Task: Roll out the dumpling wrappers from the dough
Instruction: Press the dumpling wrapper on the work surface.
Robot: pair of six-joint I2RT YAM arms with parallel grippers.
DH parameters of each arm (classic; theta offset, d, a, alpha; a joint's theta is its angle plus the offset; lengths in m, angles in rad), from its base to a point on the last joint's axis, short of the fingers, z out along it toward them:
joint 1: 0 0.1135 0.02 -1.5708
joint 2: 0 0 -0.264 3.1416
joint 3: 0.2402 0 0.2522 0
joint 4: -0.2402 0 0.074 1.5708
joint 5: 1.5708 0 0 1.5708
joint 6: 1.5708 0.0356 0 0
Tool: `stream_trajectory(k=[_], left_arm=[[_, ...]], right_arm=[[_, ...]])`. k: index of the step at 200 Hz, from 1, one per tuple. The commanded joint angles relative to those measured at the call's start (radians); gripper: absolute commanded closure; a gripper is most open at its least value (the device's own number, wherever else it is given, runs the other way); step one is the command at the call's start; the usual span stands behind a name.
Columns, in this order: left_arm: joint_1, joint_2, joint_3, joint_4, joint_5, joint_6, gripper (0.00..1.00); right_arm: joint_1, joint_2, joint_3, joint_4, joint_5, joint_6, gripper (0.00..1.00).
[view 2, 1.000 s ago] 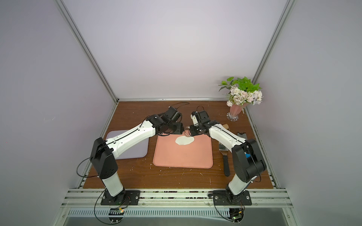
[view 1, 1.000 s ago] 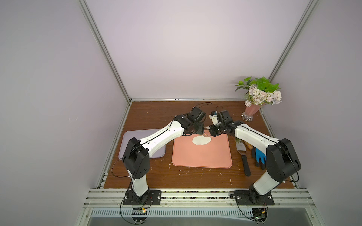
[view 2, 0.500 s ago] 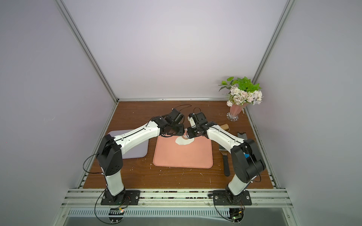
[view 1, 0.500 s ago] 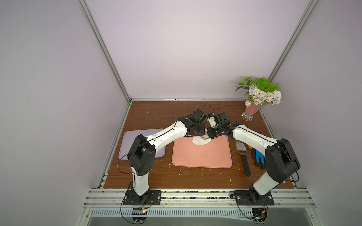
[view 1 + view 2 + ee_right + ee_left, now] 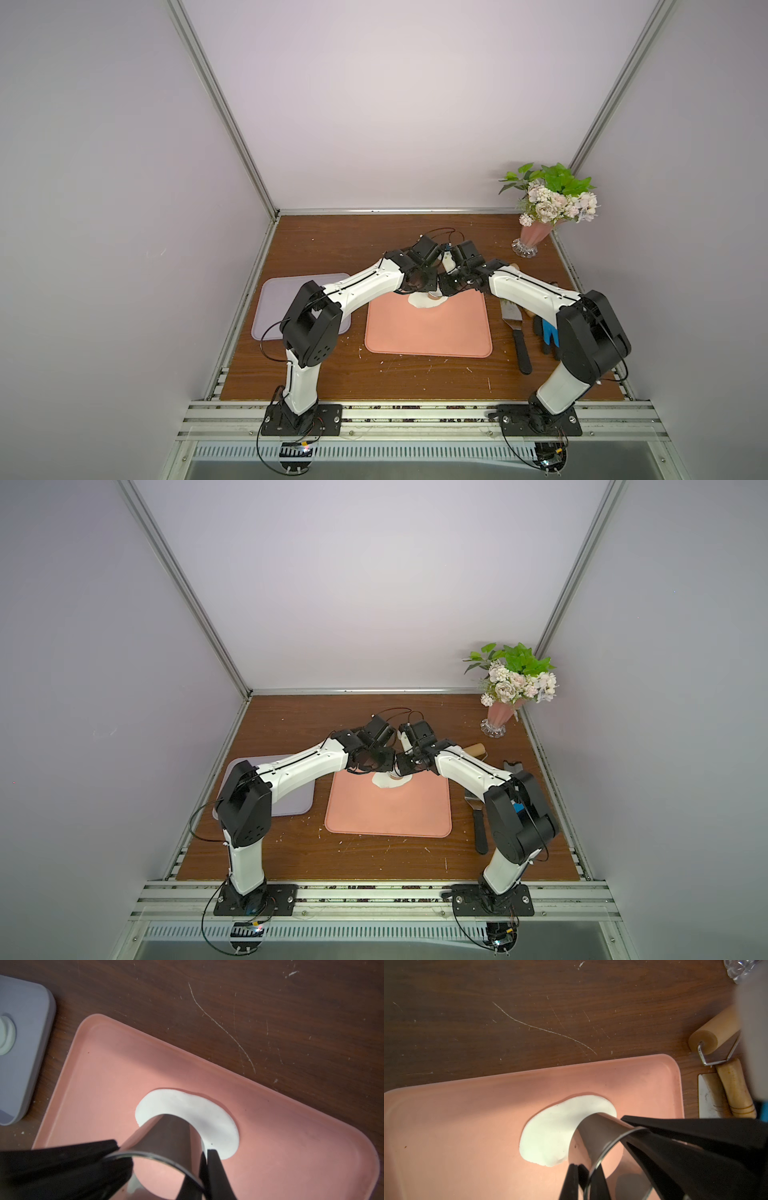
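A steel ring cutter point(image 5: 600, 1136) point(image 5: 166, 1138) is held in the air above the pink mat point(image 5: 428, 332) point(image 5: 386, 812) and the dough point(image 5: 550, 1134) point(image 5: 197, 1111). The dough is a thin white sheet, partly hidden behind the ring. My left gripper point(image 5: 586, 1169) point(image 5: 432, 286) is shut on the ring's wall from one side. My right gripper point(image 5: 204, 1159) point(image 5: 446, 286) pinches the opposite wall, also shut. Inside the ring only pink mat shows. No dumpling wrappers show plainly; a pale round shape point(image 5: 6, 1034) over the grey tray is too blurred to name.
A grey tray point(image 5: 274, 299) lies left of the mat, partly under my left arm. Right of the mat are a wooden roller point(image 5: 712, 1032), a metal scraper point(image 5: 515, 328) and a blue tool point(image 5: 548, 332). A flower vase point(image 5: 536, 232) stands at the back right corner.
My left gripper has moved down to the ring cutter and shut on its wall. The right gripper has stayed shut on the ring, almost in place.
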Motion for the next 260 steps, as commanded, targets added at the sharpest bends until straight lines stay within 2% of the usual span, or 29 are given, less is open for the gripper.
stream_trajectory(k=[1,58,175,184,217,260], left_arm=[[0.014,0.029,-0.013,-0.019,-0.050,-0.010,1.00],[0.019,0.057,-0.060,-0.006,-0.067,-0.020,1.00],[0.042,0.094,-0.117,0.018,-0.092,-0.028,1.00],[0.046,0.094,-0.120,0.018,-0.093,-0.028,0.98],[0.053,0.097,-0.121,0.017,-0.087,-0.034,0.79],[0.053,0.081,-0.120,0.017,-0.083,-0.035,0.78]], right_arm=[[0.002,-0.010,0.017,0.017,-0.042,0.008,1.00],[0.001,0.028,-0.007,0.062,-0.049,0.029,1.00],[0.002,0.089,0.050,0.064,-0.035,0.019,1.00],[0.002,0.090,0.058,0.061,-0.032,0.018,1.00],[0.005,0.108,0.089,0.032,-0.027,0.007,1.00],[0.016,0.102,0.092,0.009,0.003,-0.003,1.00]])
